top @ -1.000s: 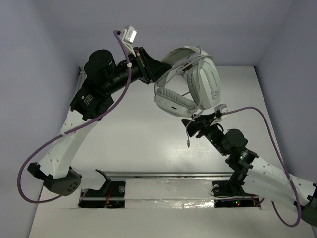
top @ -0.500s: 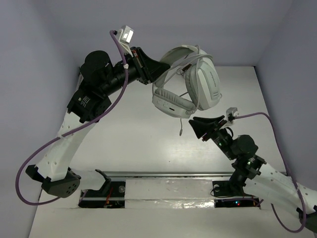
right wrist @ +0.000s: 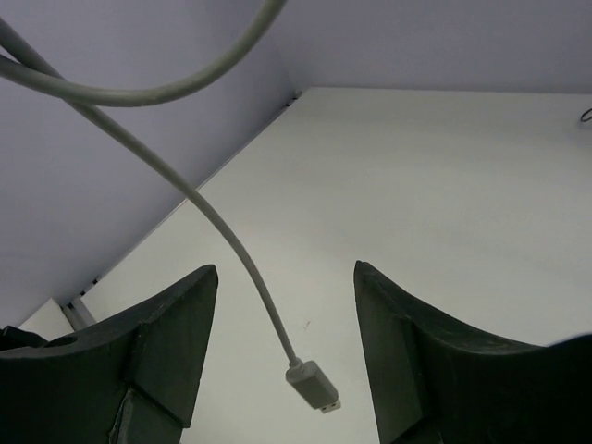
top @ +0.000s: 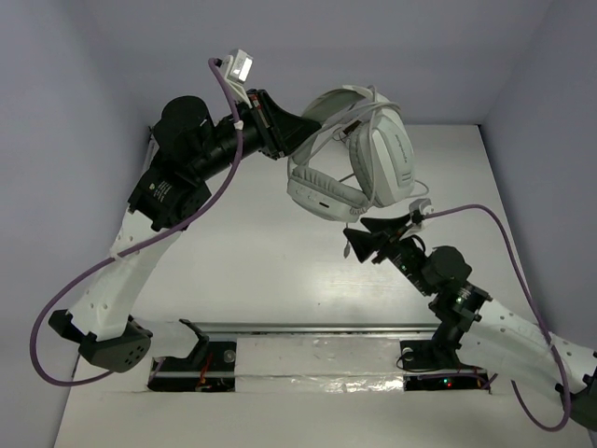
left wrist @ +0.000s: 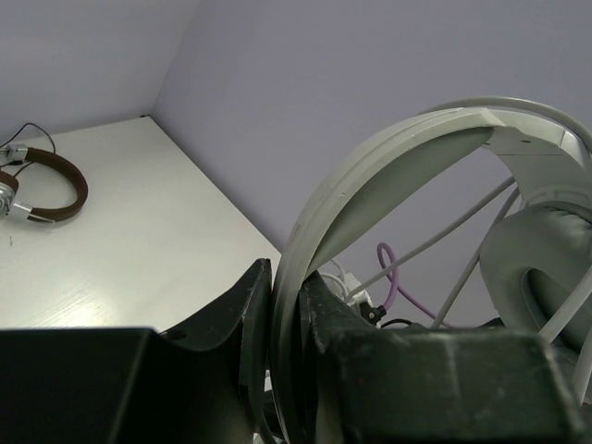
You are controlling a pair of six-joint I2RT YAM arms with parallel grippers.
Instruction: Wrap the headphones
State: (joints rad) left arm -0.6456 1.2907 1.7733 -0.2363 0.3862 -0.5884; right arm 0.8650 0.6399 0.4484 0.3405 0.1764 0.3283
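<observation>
Top external: headphones [top: 382,163] aloft, headband [top: 336,99] leftward.

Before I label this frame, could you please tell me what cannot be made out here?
Left wrist: headphones, earcup cut off by the right edge.
Left wrist: brown headphones partly cut off by the left edge.
Right wrist: cable leaves the top edge; its other end unseen.
</observation>
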